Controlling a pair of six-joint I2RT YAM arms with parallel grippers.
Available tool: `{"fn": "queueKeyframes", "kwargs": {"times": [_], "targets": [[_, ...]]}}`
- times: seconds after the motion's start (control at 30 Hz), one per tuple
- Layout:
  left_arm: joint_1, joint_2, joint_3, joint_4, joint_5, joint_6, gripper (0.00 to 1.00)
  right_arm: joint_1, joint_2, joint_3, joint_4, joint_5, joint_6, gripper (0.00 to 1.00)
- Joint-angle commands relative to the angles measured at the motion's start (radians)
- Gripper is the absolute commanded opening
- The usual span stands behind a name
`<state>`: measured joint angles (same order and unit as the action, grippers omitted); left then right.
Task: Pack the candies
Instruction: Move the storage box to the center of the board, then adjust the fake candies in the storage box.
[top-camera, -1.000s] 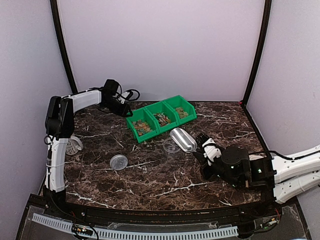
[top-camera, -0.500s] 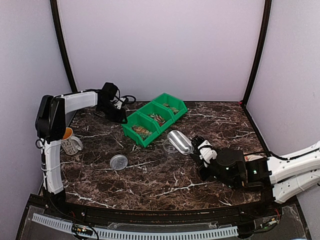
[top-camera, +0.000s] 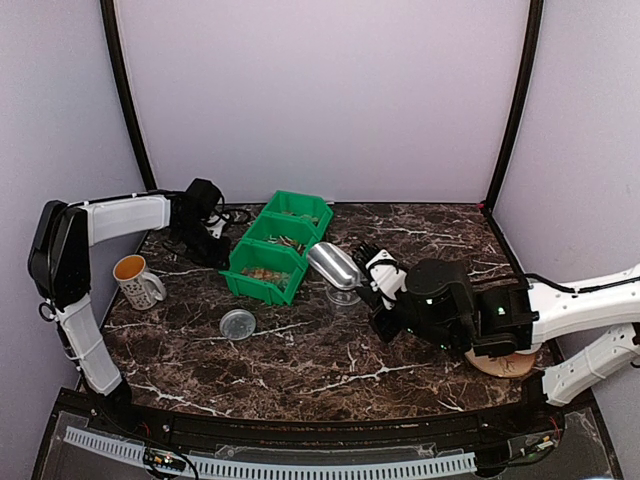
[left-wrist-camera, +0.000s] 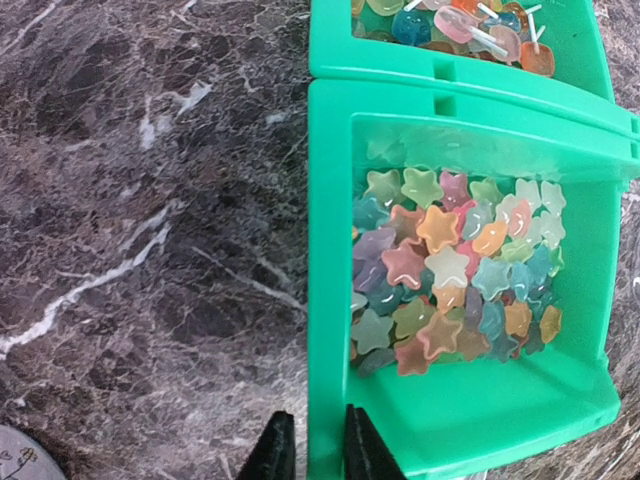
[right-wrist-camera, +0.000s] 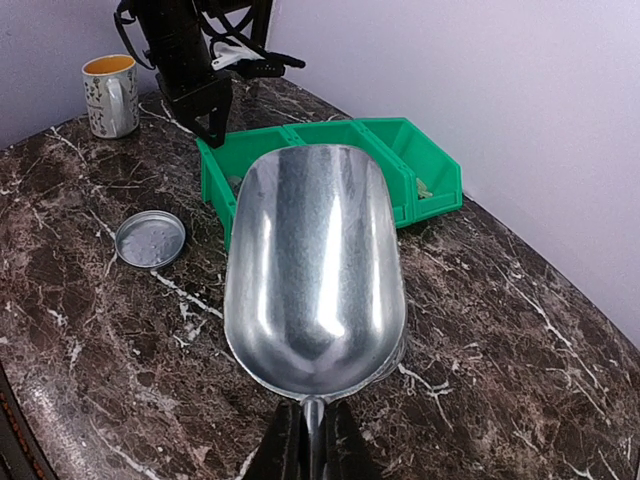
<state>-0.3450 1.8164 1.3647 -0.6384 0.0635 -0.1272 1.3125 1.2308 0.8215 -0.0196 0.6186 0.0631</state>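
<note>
Candies (left-wrist-camera: 450, 270) shaped like small stars, in mixed pastel colours, lie heaped in the nearest bin (left-wrist-camera: 470, 420) of a row of three joined green bins (top-camera: 268, 250). The next compartment holds further sweets (left-wrist-camera: 470, 25), some on thin white sticks. The row stands on the marble table (top-camera: 330, 400), left of centre and set at an angle.

Left gripper (left-wrist-camera: 312, 455): the jaws straddle the outer side wall of the nearest bin, one finger inside the wall and one outside.

Right gripper (right-wrist-camera: 310, 440): the jaws are clamped on the handle of a metal scoop (right-wrist-camera: 315, 270). The scoop bowl is empty and points toward the bins. In the top view the bowl sits just right of the row and overlaps a clear cup (top-camera: 343, 293).

A round lid (top-camera: 238, 323) lies flat on the table, nearer the arm bases than the bins. A mug (top-camera: 135, 280) stands upright near the left edge, well apart from the bins.
</note>
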Motion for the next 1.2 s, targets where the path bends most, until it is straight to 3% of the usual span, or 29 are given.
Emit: {"fn": "queueKeyframes", "kwargs": {"times": [0.0, 0.13, 0.2, 0.53, 0.67, 0.9, 1.17], "targets": [[0.005, -0.096, -0.039, -0.031, -0.091, -0.033, 0.26, -0.009, 0.004, 0.085, -0.066, -0.024, -0.008, 0.0], [0.005, -0.087, -0.021, -0.009, -0.051, -0.032, 0.45, -0.011, 0.042, 0.159, -0.136, -0.024, -0.024, 0.0], [0.005, -0.052, 0.023, -0.025, -0.005, -0.034, 0.5, -0.012, 0.068, 0.198, -0.186, -0.022, -0.032, 0.0], [0.006, 0.093, 0.114, -0.019, 0.032, -0.035, 0.51, -0.016, 0.135, 0.298, -0.291, -0.048, -0.051, 0.0], [0.006, 0.154, 0.16, -0.035, 0.039, -0.033, 0.47, -0.03, 0.192, 0.379, -0.369, -0.058, -0.057, 0.0], [0.003, 0.189, 0.197, -0.018, 0.065, -0.037, 0.23, -0.092, 0.291, 0.511, -0.504, -0.128, -0.071, 0.0], [-0.025, 0.229, 0.262, -0.037, 0.066, -0.036, 0.16, -0.137, 0.357, 0.629, -0.594, -0.184, -0.106, 0.0]]}}
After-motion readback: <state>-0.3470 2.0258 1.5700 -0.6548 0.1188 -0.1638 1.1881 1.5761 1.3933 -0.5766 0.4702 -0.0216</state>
